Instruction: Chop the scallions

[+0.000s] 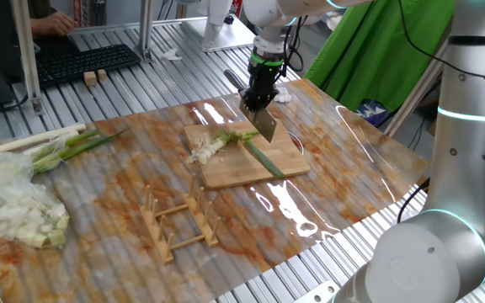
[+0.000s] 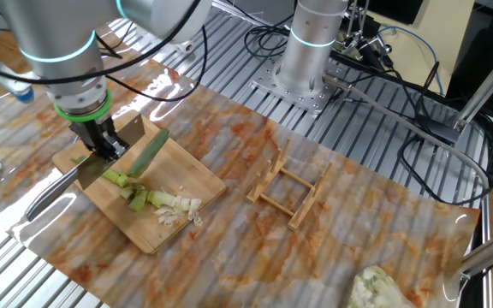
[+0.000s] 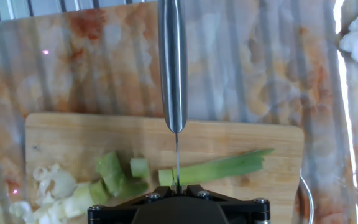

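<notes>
On the bench [image 1: 141,177], one fixed view: cutting board [image 1: 289,156] bearing the scallions [image 1: 226,141], pincer [image 1: 259,94] clenched on a knife [image 1: 263,122]. Other fixed view: blade down on the stalk, cut bits alongside. Hand view: edge crosses the stalk squarely, apparently mid-chop.

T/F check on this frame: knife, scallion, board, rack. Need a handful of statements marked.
1. The gripper is shut on the knife. True.
2. The scallion lies on the bare table, off the cutting board. False: it lies on the board.
3. Cut pieces sit on the board beside the remaining stalk. True.
4. The wooden rack stands on the cutting board. False: it stands on the table, apart from the board.
5. The knife blade is over the stalk. True.
</notes>
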